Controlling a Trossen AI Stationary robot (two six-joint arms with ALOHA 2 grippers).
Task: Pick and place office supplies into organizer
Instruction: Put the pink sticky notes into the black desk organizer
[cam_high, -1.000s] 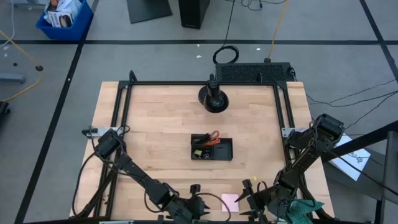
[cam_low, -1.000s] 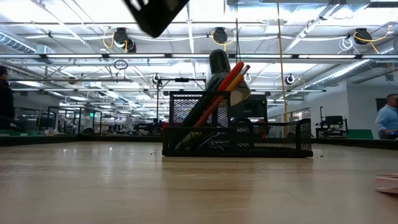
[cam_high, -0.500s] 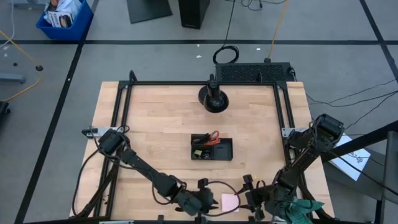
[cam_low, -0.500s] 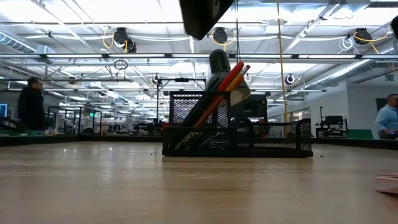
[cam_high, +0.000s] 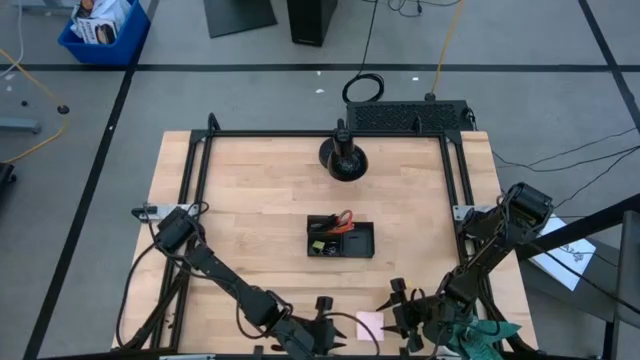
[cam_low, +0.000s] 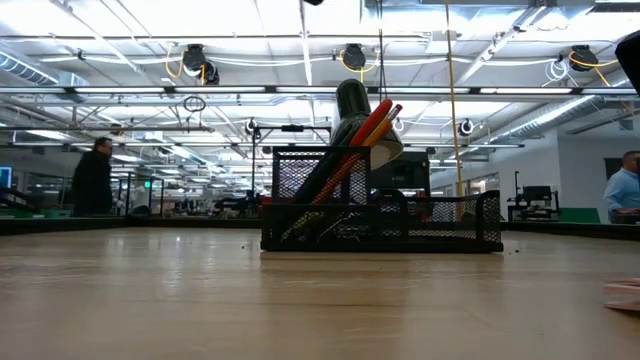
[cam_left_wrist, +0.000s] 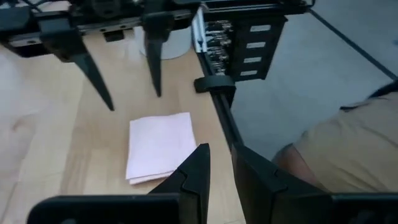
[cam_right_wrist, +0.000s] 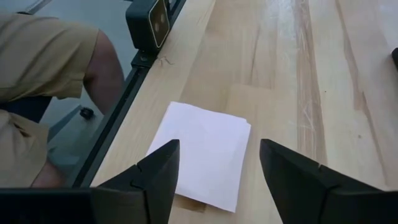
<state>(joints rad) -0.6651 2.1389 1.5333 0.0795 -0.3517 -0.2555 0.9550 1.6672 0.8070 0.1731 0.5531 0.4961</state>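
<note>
— Where is the pink sticky-note pad (cam_high: 369, 326) seen?
— It is found flat on the wooden counter (cam_high: 260, 200) at its near edge, between the two arms, close to the black frame rail (cam_left_wrist: 225, 118). It is also shown in the left wrist view (cam_left_wrist: 160, 147) and the right wrist view (cam_right_wrist: 203, 153), touched by nothing.

— How are the jaws placed?
— The left gripper (cam_high: 322, 318) is held just beside the pad on its left; in its wrist view its jaws (cam_left_wrist: 219, 167) are seen nearly closed, with only a narrow gap and nothing held. The right gripper (cam_high: 398, 305) is held just to the right of the pad; its jaws (cam_right_wrist: 217, 163) are spread wide, with the pad framed between them.

— And the organizer?
— The black mesh organizer (cam_high: 340, 238) is seen at the counter's middle, well apart from the pad. Red-handled scissors (cam_high: 343, 219) and a yellow-green piece (cam_high: 318, 242) are seen inside it. In the low view orange pencils (cam_low: 368, 128) are seen leaning upright in its taller compartment (cam_low: 318, 180). A round black stand (cam_high: 342, 156) is set at the far edge
</note>
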